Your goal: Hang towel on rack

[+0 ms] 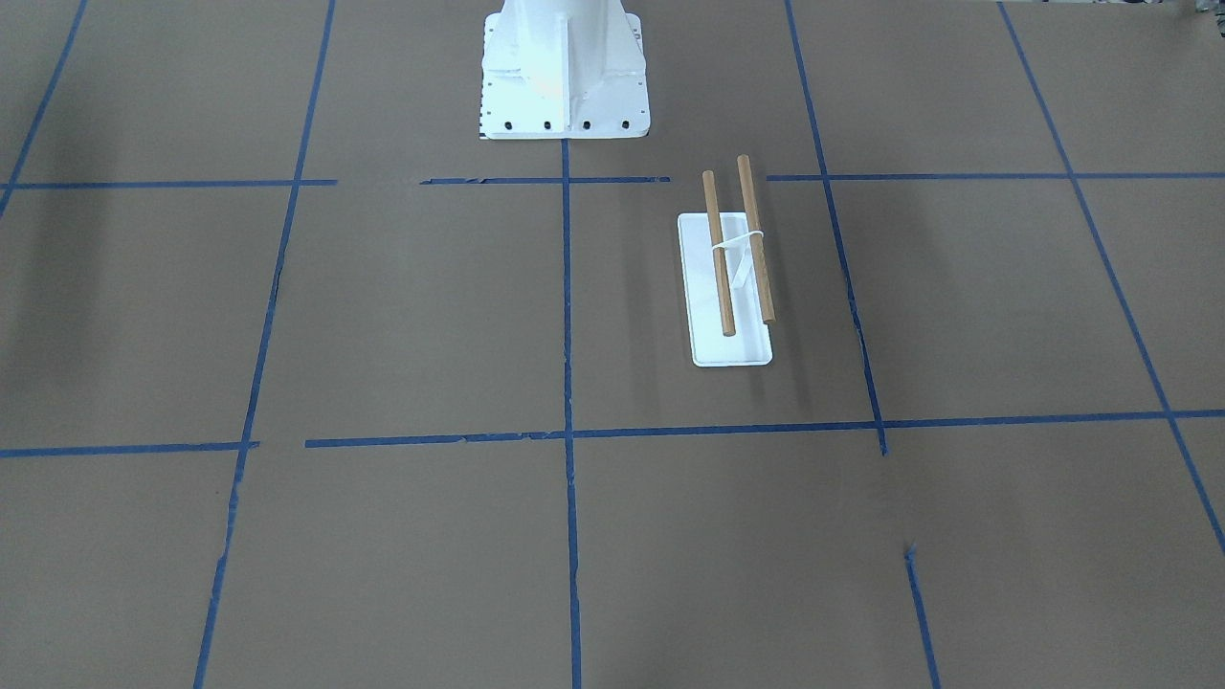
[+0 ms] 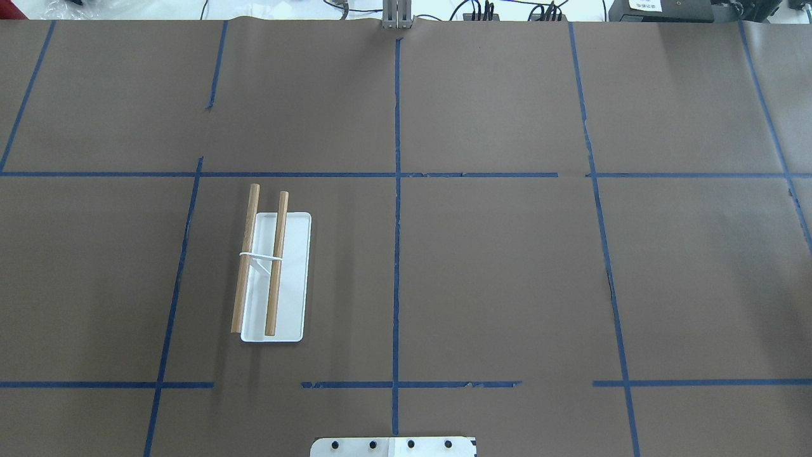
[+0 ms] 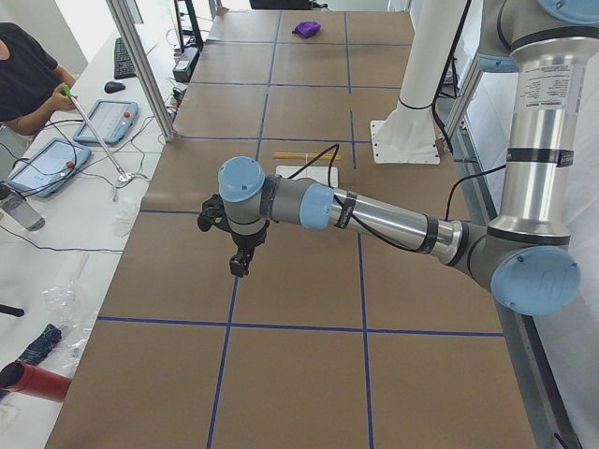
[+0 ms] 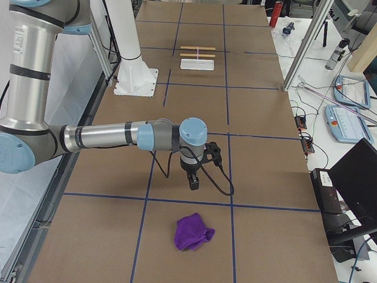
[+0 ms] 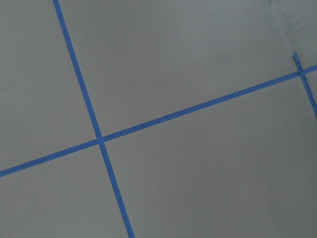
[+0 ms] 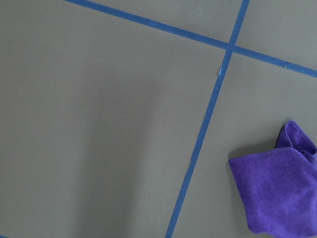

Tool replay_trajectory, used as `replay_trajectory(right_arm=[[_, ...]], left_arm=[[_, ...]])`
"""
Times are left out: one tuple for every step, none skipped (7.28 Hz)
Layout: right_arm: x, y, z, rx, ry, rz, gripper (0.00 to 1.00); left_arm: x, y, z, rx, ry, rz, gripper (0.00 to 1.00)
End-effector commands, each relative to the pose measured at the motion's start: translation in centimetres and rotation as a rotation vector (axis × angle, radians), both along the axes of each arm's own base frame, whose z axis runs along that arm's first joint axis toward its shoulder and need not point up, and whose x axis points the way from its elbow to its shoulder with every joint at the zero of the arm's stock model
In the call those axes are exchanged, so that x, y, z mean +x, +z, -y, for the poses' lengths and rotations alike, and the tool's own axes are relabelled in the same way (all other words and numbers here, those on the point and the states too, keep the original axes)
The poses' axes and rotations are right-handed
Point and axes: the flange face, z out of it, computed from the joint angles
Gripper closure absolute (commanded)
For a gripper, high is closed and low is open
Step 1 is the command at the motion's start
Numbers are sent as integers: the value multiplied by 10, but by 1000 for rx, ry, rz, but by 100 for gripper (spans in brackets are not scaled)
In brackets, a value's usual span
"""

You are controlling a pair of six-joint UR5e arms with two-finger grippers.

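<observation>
The rack [image 1: 737, 249] has two light-brown wooden dowels on a thin white support over a white base plate [image 1: 732, 352]. It stands bare in the overhead view [image 2: 263, 260]. The purple towel [image 4: 191, 232] lies crumpled on the brown table near the right end, and also shows in the right wrist view [image 6: 277, 193]. My right gripper [image 4: 193, 180] hovers pointing down, a little short of the towel. My left gripper [image 3: 241, 262] hovers over bare table near the left end, far from the rack [image 3: 304, 161]. I cannot tell whether either gripper is open or shut. Neither holds anything I can see.
The white robot pedestal [image 1: 565, 72] stands at the table's robot side. Blue tape lines [image 2: 397, 190] grid the brown surface. An operator [image 3: 28, 75] sits across the table from the robot with tablets [image 3: 105, 120]. A metal post [image 4: 306, 41] stands at the table's edge.
</observation>
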Motion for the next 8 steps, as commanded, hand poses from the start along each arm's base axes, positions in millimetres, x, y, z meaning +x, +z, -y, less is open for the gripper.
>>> replay_trajectory(right_arm=[[-9,13,-13,21,-25,-26,0],[-9,38,-17,-16,-25,-29,0],[-10,45,-16,-2,-30,-52,0],[-16,73,-14,-19,-56,-100,0],[-25,102,-13,12,-78,-99,0],[-32,127,-14,60,-90,-96,0],[-42,133,-5,76,-79,-110,0],[-50,143,-3,32,-62,-136,0]], left_arm=[[4,-2,1,11,9,0,0],[8,1,2,15,20,-1,0],[33,-6,6,86,65,-6,0],[34,-4,7,94,67,-20,0],[36,-2,3,87,75,-52,0],[36,-2,3,87,74,-53,0],[36,-3,3,88,73,-53,0],[36,-4,2,89,74,-55,0]])
